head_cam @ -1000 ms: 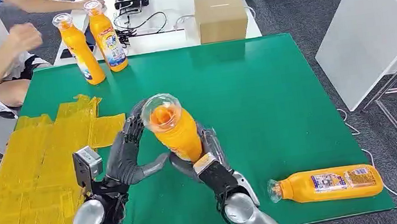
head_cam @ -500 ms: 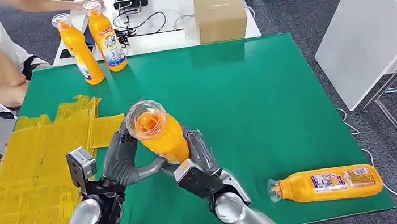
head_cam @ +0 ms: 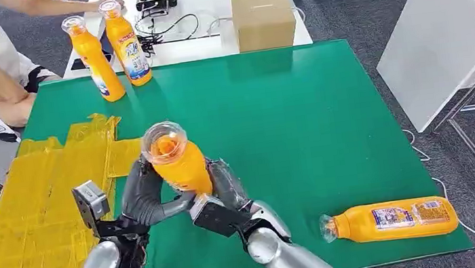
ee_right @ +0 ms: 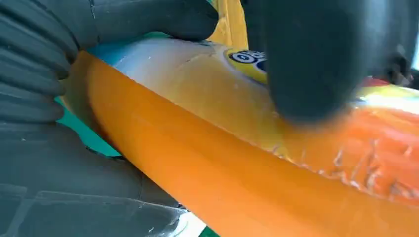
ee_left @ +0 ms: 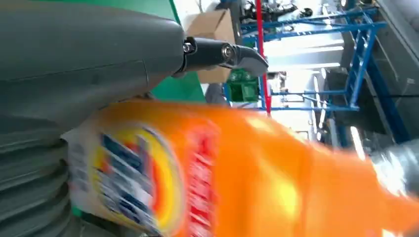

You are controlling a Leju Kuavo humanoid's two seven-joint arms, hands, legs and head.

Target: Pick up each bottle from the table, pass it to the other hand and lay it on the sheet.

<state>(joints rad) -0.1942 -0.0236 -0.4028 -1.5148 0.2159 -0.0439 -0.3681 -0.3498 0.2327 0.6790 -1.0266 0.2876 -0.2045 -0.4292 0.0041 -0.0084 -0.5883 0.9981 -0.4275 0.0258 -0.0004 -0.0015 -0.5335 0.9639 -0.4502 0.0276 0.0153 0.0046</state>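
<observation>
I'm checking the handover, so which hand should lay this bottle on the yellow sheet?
Left. The left hand already touches the bottle and sits next to the yellow sheet; the right hand lies on the far side.

Bright, even overhead light in the head view — left wrist view blurred, with strip-light glare.

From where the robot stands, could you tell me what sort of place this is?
Probably a robotics lab or test workshop: a green mat table, a white bench with a controller and cables, and blue metal racking behind.
</observation>
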